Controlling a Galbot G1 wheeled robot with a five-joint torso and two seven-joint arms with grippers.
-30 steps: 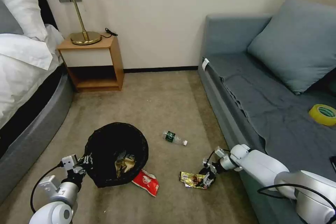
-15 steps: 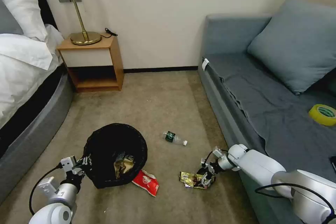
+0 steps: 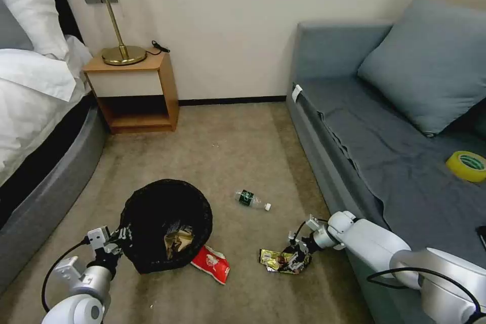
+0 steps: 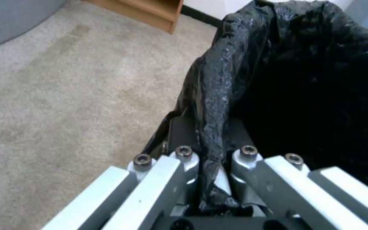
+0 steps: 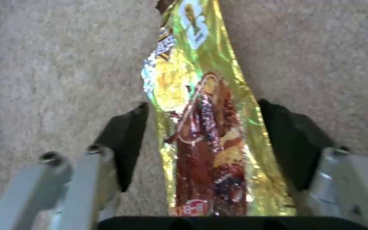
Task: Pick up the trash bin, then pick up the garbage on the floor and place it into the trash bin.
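Straddling crinkly gold wrapper (image 5: pixel 205 127), right tool (image 5: pixel 211 140) spread, left tool (image 4: pixel 213 159) pinching glossy bin liner (image 4: pixel 252 80).

Crinkly glossy plastic bag (image 4: pixel 252 70), shiny foil wrapper (image 5: pixel 201 127) (rough carpet (image 3: pixel 238 152)).

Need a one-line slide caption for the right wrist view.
Right gripper open on the carpet, fingers on either side of the gold wrapper.

The left gripper (image 3: pixel 123 237) sits low at the robot's left, fingers (image 4: pixel 184 159) pinched together. The right arm (image 3: pixel 374 243) reaches down and forward, its gripper (image 5: pixel 205 143) spread wide at the floor.
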